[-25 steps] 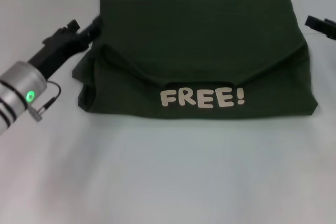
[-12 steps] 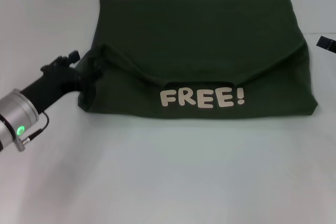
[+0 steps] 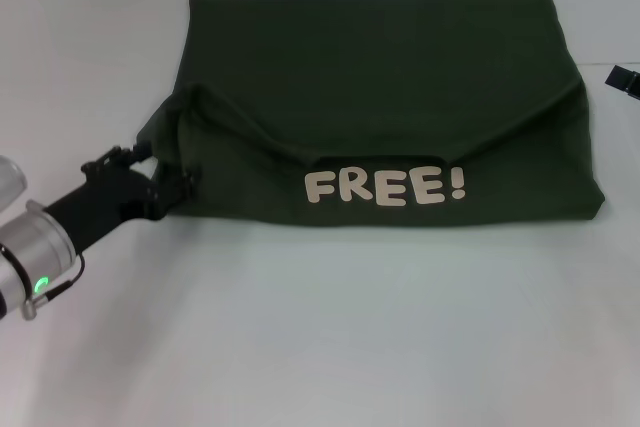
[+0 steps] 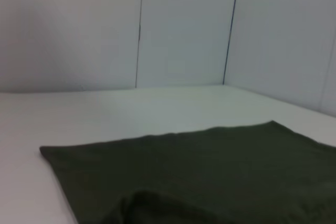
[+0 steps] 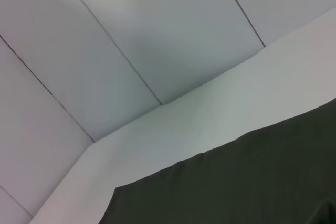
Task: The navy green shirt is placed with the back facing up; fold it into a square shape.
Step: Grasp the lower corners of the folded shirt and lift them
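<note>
Reaching my left gripper [image 3: 175, 187] to the near left corner of the navy green shirt [image 3: 380, 77], lying mid-table; I cannot tell its grip. I should pinch both layers. My right gripper [image 3: 624, 78] waits far right.

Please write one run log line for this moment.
left end effector: at shirt's near-left corner | right end effector: view edge | navy green shirt: partly folded
</note>
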